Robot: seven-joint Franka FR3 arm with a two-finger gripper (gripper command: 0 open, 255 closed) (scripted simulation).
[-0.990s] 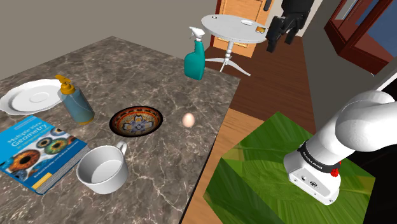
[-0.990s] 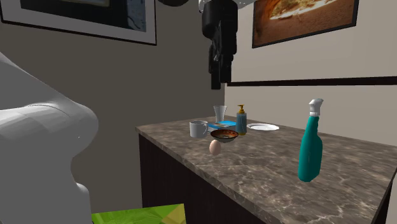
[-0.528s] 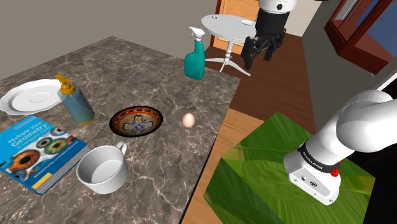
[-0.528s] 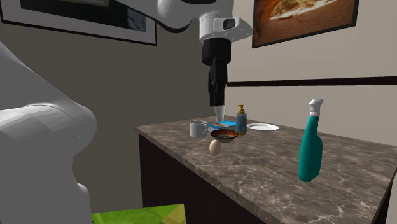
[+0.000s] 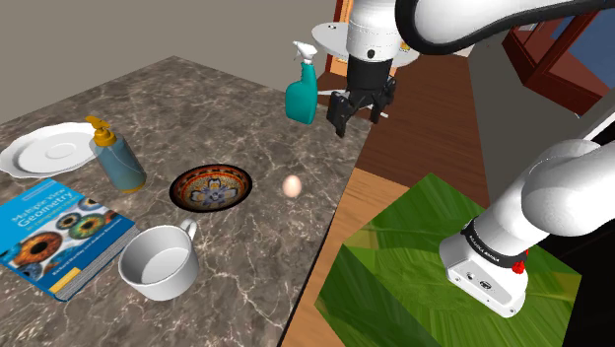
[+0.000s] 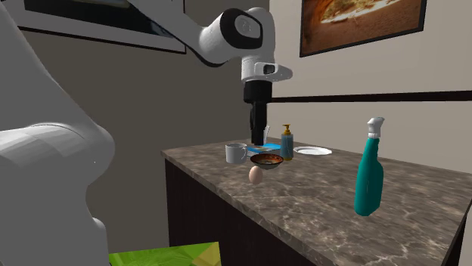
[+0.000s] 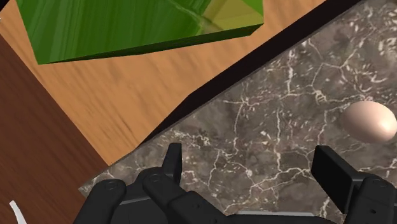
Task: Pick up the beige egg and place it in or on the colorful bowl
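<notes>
A beige egg (image 5: 292, 185) lies on the dark marble counter (image 5: 197, 118), close to its edge. The colorful patterned bowl (image 5: 211, 186) sits just beyond the egg toward the shoulder view's left. My black gripper (image 5: 355, 120) hangs open above the counter's edge, well above the egg and off to the shoulder view's right of it. In the wrist view the egg (image 7: 371, 121) lies ahead of the open gripper (image 7: 252, 164), out past one finger and not between the two. From the second exterior view, the gripper (image 6: 259, 140) points down above and in front of the bowl (image 6: 267, 160) and egg (image 6: 256, 174).
A teal spray bottle (image 5: 302, 89) stands at the counter's far corner near the gripper. A soap dispenser (image 5: 118, 158), white plate (image 5: 49, 150), geometry book (image 5: 59, 232) and white mug (image 5: 158, 261) occupy the shoulder view's left. The green stand (image 5: 434, 266) sits beside the counter.
The arm has swung toward the shoulder view's left and come down, bringing the open gripper from over the wooden floor to above the counter's edge. The egg and bowl have not moved.
</notes>
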